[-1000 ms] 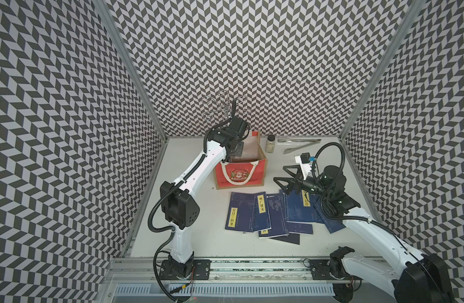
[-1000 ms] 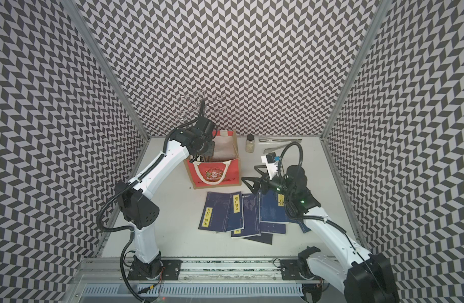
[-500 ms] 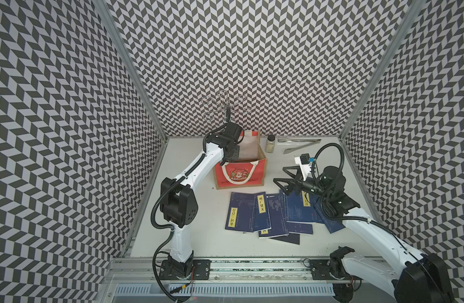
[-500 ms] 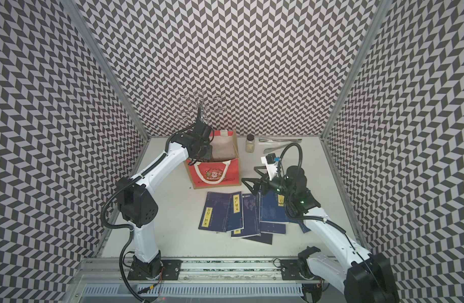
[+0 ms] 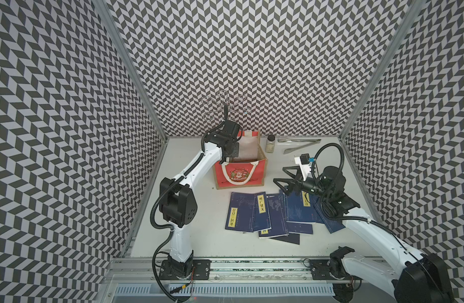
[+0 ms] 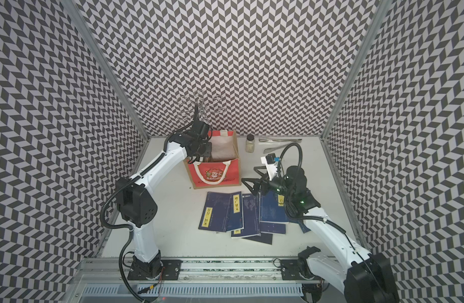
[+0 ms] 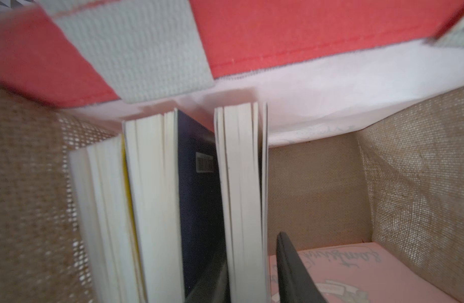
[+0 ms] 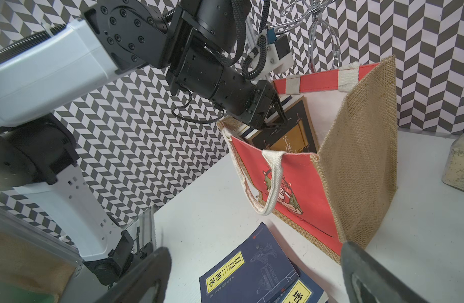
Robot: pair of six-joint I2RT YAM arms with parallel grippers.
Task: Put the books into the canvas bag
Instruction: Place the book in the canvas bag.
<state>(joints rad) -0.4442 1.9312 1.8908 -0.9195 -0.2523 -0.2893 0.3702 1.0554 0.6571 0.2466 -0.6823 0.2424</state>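
Top views: white bench (image 5: 199,210) carries the upright red bag (image 5: 259,168) with coarse jute sides, and thin navy books (image 5: 267,215) lie fanned flat in front of it.
Both wrist views show paperbacks (image 7: 152,196) on edge inside the bag. The left end effector (image 8: 277,119) sits narrowly parted astride one, a gap showing. The right end effector (image 5: 279,174) gapes wide over the navy books. A jar (image 5: 270,143) and tongs (image 5: 299,141) sit beside the bag.

Canvas bag (image 5: 259,173): red cloth, coarse jute sides. Books (image 5: 242,210): matt paper covers.
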